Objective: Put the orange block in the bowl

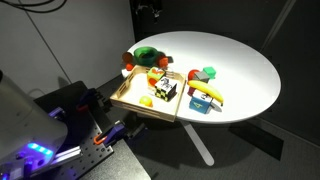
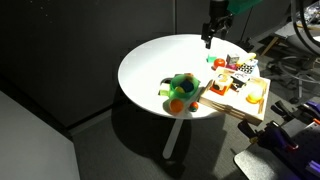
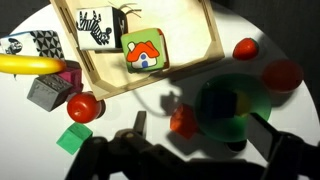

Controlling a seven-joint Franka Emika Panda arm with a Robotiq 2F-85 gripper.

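Table [image 1: 240, 60]: round white top, well below the pincer. It carries everything.
Tray [image 3: 213, 38]: flat and wooden, out past the fingertips in the wrist view. It holds picture blocks, among them a house block [image 3: 145, 52]. It is not the target.
Bowl [image 3: 215, 118]: bright green, round and shallow. It lies below the pincer, toward one finger. Something dark seems to lie in it; cannot tell what.
Pincer [image 3: 200, 121]: fingers spread wide with nothing between them. In an exterior view the pincer [image 2: 209, 38] hangs high over the far side of the table.
Orange block [image 3: 183, 122]: on the table, outside the bowl and beside its rim; whether it touches the rim, cannot tell. It lies below the pincer, between the two fingers.
Neighbours: a red ball [image 3: 82, 105] and a green block [image 3: 72, 138] lie outside the finger away from the bowl, clear of the orange block.
Step (judged): approach for the grasp. The block is not yet held and the drop to the table is not yet made.
Doing it well (judged):
- Centre the spread over the block, then come straight down.
- The risk is the bowl-side finger landing on the rim, because the gap there is tight.
- Turning the wrist so the fingers close along the rim rather than across it would give both fingers bare table.
- Lift clear of the rim before carrying the block over, and release low over the bowl's middle.
Pointing, long axis: the block looks small and close to cubic. No long axis shows, and its facing is too blurred to tell.
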